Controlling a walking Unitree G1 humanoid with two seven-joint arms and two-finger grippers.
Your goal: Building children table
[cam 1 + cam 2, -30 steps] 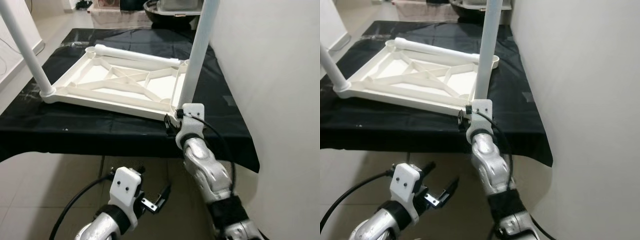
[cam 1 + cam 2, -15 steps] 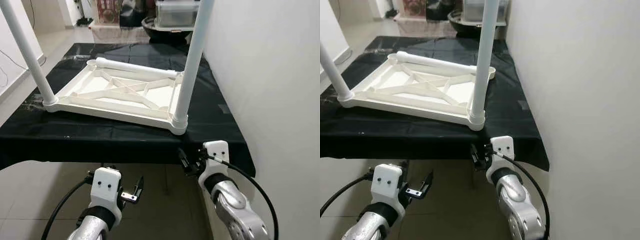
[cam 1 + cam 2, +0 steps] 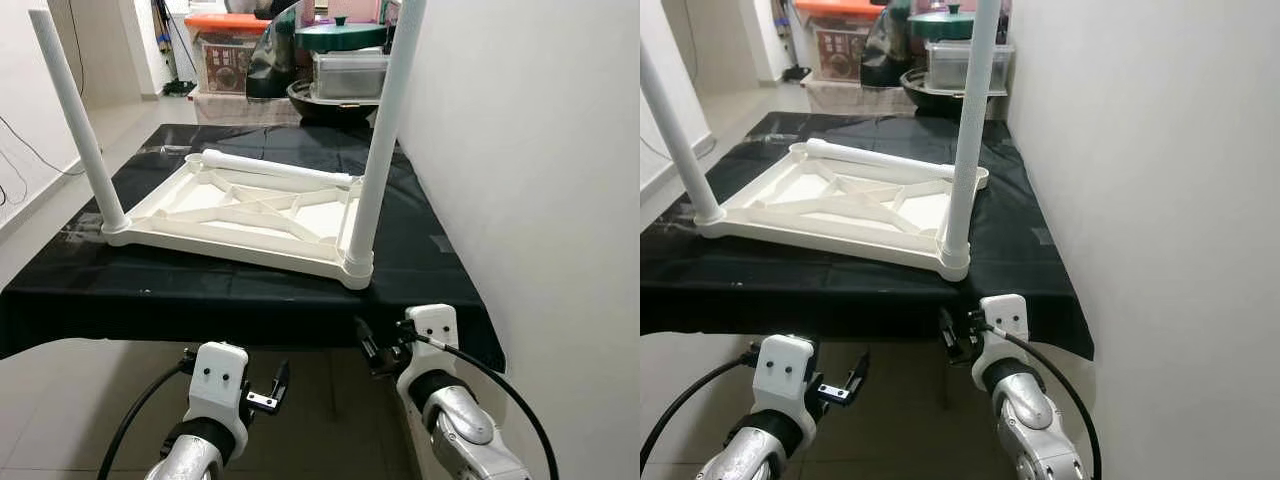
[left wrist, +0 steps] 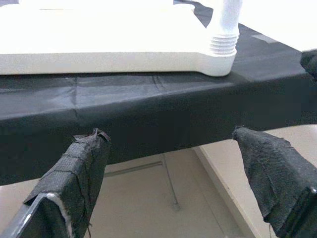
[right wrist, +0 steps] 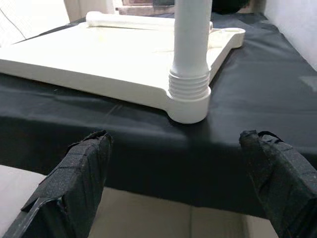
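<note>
The white table frame [image 3: 240, 205] lies upside down on the black tabletop [image 3: 420, 270] with two legs up, and both the left gripper [image 3: 262, 392] and right gripper [image 3: 378, 350], fingers apart, are held in front of its near edge, so the loose leg [image 3: 275, 167] at the frame's far edge should be gripped mid-length.

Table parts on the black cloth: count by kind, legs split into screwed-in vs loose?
Tabletop, upside down: 1
Legs standing screwed into corners: 2
Loose leg lying across the far edge: 1
Total: 4 white parts
</note>
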